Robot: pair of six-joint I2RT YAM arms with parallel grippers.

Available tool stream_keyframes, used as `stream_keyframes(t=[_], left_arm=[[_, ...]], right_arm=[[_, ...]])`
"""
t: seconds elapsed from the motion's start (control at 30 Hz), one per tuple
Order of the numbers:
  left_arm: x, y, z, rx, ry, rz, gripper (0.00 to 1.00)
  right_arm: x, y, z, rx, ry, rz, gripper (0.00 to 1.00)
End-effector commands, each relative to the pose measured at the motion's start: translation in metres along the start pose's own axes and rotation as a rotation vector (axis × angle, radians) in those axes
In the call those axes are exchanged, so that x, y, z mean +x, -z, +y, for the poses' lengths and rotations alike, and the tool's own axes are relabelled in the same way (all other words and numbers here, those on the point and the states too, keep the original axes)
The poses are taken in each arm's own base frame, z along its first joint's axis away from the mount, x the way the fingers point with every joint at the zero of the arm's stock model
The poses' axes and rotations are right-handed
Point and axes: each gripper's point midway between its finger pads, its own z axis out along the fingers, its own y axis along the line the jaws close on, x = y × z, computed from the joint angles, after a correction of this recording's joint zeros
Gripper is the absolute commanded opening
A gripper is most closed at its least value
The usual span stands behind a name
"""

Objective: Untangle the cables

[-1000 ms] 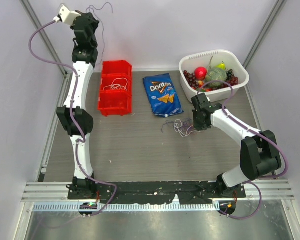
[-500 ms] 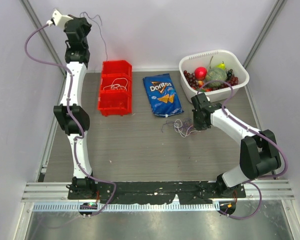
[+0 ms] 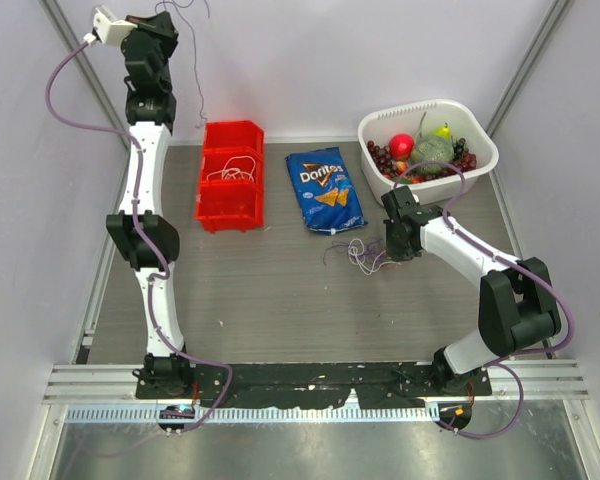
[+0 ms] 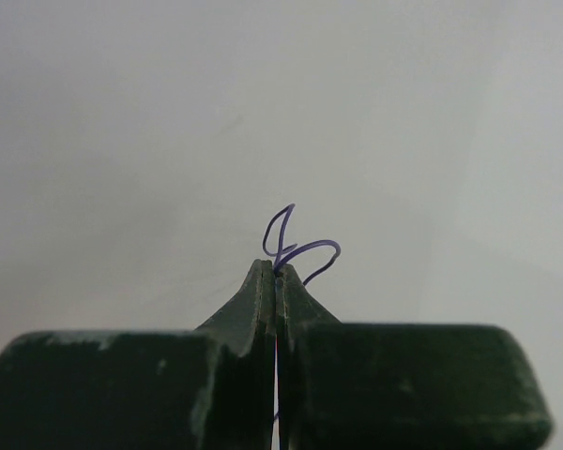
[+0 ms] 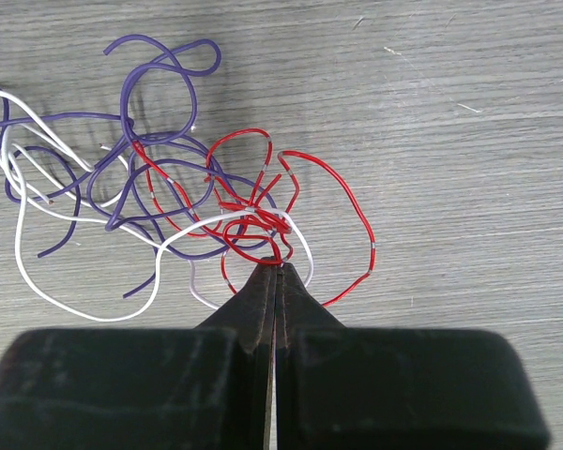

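Cables [image 5: 253,220]: right hand [image 5: 277,270] pinches one red-white-purple tangle [image 5: 169,187]; left hand [image 4: 277,272] clenches one purple strand [image 4: 311,246].

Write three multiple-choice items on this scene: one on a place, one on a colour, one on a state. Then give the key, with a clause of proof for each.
1. Where does the cable tangle lie?
A) in the white basket
B) on the table, on the robot's side of the Doritos bag
C) on the rail by the arm bases

2. What colour is the wire end that sticks out of the left gripper?
A) red
B) white
C) purple

3. How do the jaws of the right gripper stand?
A) wide open over the tangle
B) shut on a red wire of the tangle
C) shut, high in the air

Key:
1 B, the top view shows the loops on the table just below the bag.
2 C, the left wrist view shows a purple loop at the tips.
3 B, the right wrist view shows shut jaws with red wire between the tips.
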Motion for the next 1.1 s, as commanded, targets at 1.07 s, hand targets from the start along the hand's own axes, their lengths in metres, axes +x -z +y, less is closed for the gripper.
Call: stream_keyframes(t=[1.07], left_arm=[[0.103, 0.017, 0.120, -0.130, -0.009, 0.383, 0.00]], right_arm=[[-0.013, 0.004, 0.005, -0.015, -0.016, -0.035, 0.01]])
